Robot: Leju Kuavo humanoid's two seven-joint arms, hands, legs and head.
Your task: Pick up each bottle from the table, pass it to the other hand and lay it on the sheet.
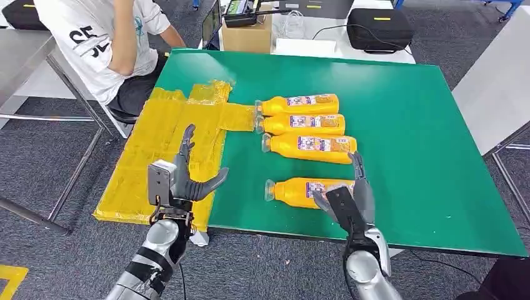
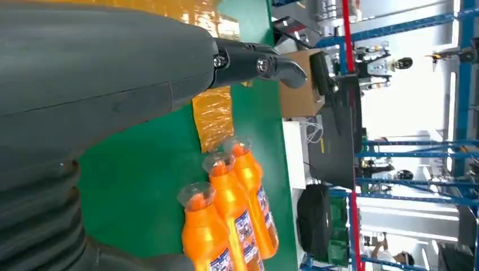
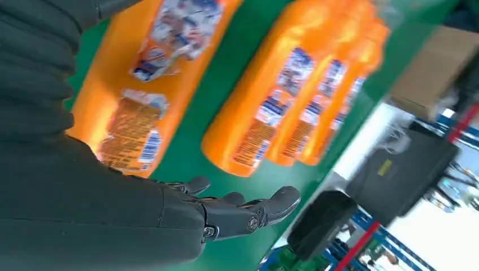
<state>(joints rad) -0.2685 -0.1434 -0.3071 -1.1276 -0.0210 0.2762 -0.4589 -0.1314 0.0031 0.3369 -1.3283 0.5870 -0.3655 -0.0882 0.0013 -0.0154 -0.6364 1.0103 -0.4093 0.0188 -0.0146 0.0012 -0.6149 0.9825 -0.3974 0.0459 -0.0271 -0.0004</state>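
The right hand (image 1: 350, 203) hovers over the base end of the nearest bottle (image 1: 303, 190), fingers spread and grasping nothing; whether it touches the bottle cannot be told. The left hand (image 1: 181, 178) is raised over the near part of the sheet (image 1: 153, 137), fingers apart and thumb out toward the right, empty as well. Four bottles lie on their sides on the table (image 1: 412, 125), long axes running left to right, clear caps pointing left toward the sheet and bases to the right. Three lie close together in a row farther back: the far bottle (image 1: 299, 104), the second bottle (image 1: 301, 124) and the third bottle (image 1: 310, 147), the last tilted slightly; the nearest bottle lies apart from them, toward the front edge. The caps of the far two reach the tip of the sheet's narrow strip. Each bottle is smooth orange plastic, rounded, narrowing to a neck, with a printed label around its middle. The sheet is crinkled, glossy yellow film, spread over the table's left side and overhanging its left edge. The table top is flat matte green with a dark rim. A person in a white shirt (image 1: 100, 37) sits beyond the left corner.
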